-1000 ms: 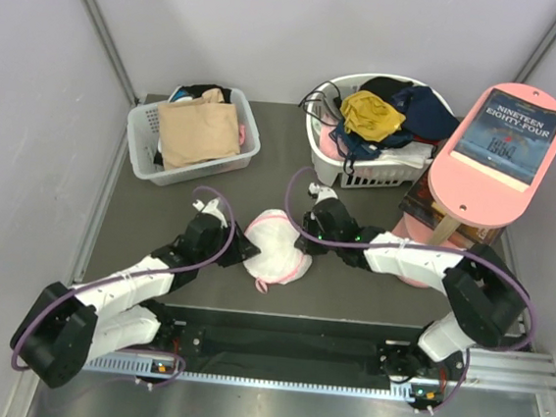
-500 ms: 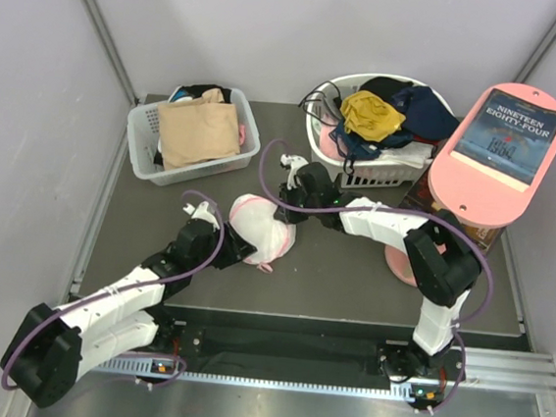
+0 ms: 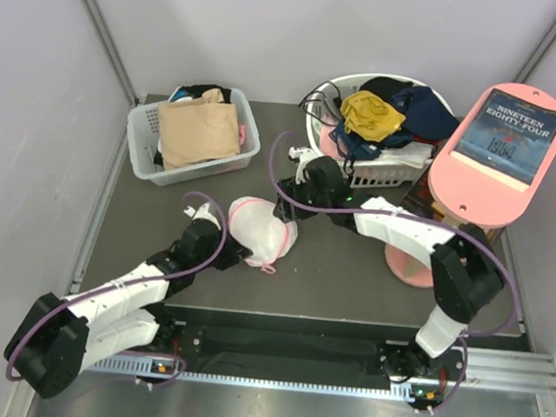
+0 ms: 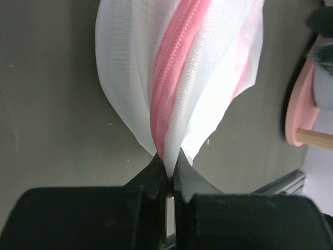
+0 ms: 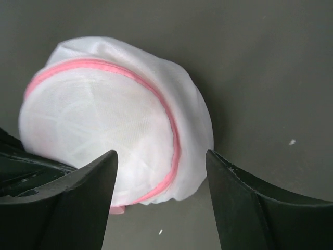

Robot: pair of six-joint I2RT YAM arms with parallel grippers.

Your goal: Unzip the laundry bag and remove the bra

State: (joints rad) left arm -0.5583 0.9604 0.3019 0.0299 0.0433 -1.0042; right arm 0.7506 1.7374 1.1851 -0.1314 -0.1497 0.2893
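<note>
Laundry bag [image 3: 261, 229]: small dome of white see-through mesh with a pink rim. It lies on the dark table [image 3: 351, 265], just off centre toward 8 o'clock in the top view.
Bag surface: in the right wrist view the laundry bag [image 5: 114, 120] is rounded and puffed, with the pink rim curving across it.
Zip [image 4: 174, 67]: a pink band that runs toward 12 o'clock from the pinch point. Its teeth look meshed along the stretch I can see.
Bra: not distinguishable. Pale folds show through the mesh, and I cannot tell what they are.
Left gripper [image 4: 167, 169]: fingers nearly together, pinching the bag's edge at its 7 o'clock side.
Right gripper [image 5: 161, 156]: fingers spread wide, poised over the bag. I cannot tell whether they touch it.
Rectangular basket [image 3: 140, 161]: white slotted plastic, at 10 o'clock. It holds a beige-tan garment [image 3: 199, 132] on top of darker items.
Round basket [image 3: 360, 172]: white slotted plastic, at 1 o'clock. It holds a mustard-yellow cloth [image 3: 371, 114] and dark navy clothing [image 3: 421, 109], heaped above the rim.
Pink oval board [image 3: 458, 182]: at 2 o'clock, carrying a book [image 3: 510, 132].
Legible text: the book cover reads "NINETEEN EIGHTY-FOUR". The smaller print is not readable.
</note>
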